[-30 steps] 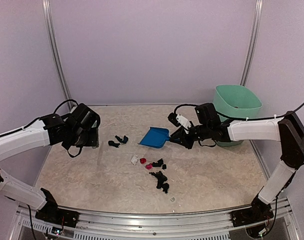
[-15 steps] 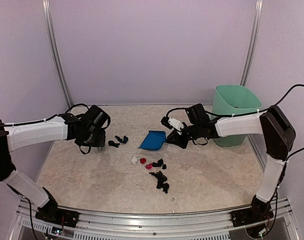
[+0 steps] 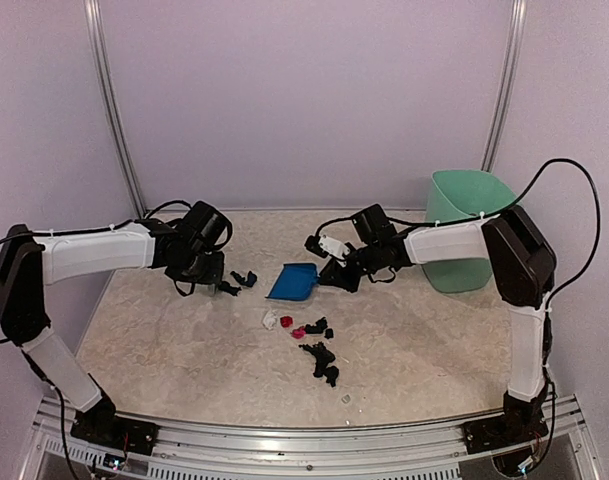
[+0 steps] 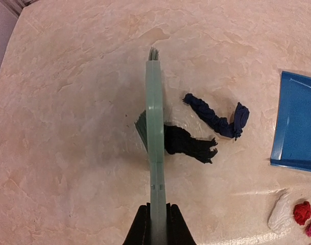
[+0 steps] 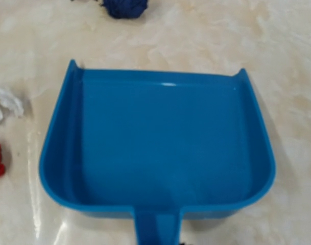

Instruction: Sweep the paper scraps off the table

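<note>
My left gripper [image 3: 212, 272] [image 4: 156, 224] is shut on the handle of the green hand brush [image 4: 155, 127]. The brush's bristles touch a black paper scrap [image 4: 188, 143] [image 3: 229, 288]. A second dark scrap [image 4: 216, 118] [image 3: 247, 278] lies just beyond it. My right gripper [image 3: 336, 272] is shut on the handle of the blue dustpan [image 3: 292, 282] [image 5: 155, 143], which rests on the table [image 3: 434, 340] with its mouth towards those two scraps. Its fingers barely show in the right wrist view. More scraps lie nearer: white [image 3: 270, 320], pink-red [image 3: 287, 322] and several black ones [image 3: 322, 355].
The mint-green bin [image 3: 469, 225] stands at the back right, behind the right arm. A tiny white scrap [image 3: 346, 398] lies near the front metal rail [image 3: 304, 440]. Walls close the table at the back and sides.
My right arm has slid the dustpan left towards the two black scraps. My left arm has brought the brush right, up against the nearer black scrap.
</note>
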